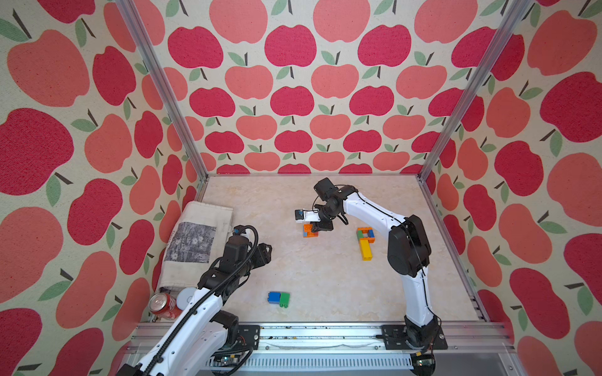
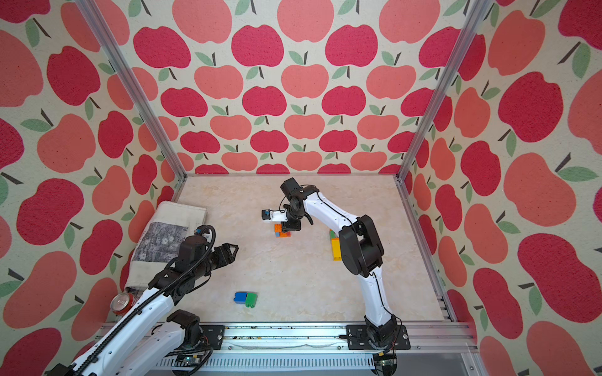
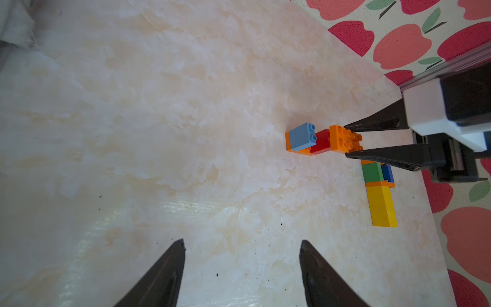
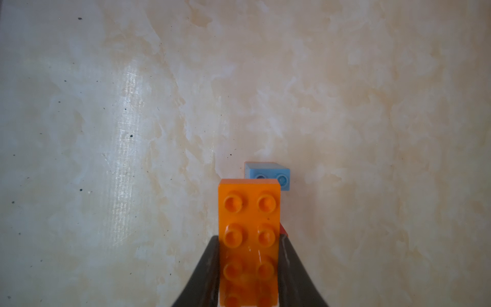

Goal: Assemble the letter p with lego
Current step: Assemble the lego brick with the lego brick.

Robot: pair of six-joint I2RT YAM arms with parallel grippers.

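Note:
My right gripper (image 4: 249, 240) is shut on a long orange lego brick (image 4: 249, 207), studs up, gripped by its long sides. The brick sits over a small stack (image 1: 308, 231) of a red brick (image 3: 321, 141) and a light blue brick (image 3: 301, 137) on an orange base. To the right lies a flat P-shaped assembly (image 1: 365, 241) with an orange and green loop and a yellow stem (image 3: 381, 206). My right arm partly hides it in a top view. A joined blue and green pair (image 1: 279, 298) lies near the front. My left gripper (image 3: 242, 242) hangs open over bare table, holding nothing.
A folded cloth with a grey print (image 1: 195, 241) lies along the left wall. A red can (image 1: 163, 304) and a white disc (image 1: 185, 296) sit at the front left corner. Metal frame posts and apple-patterned walls enclose the marble-look table (image 1: 325, 276).

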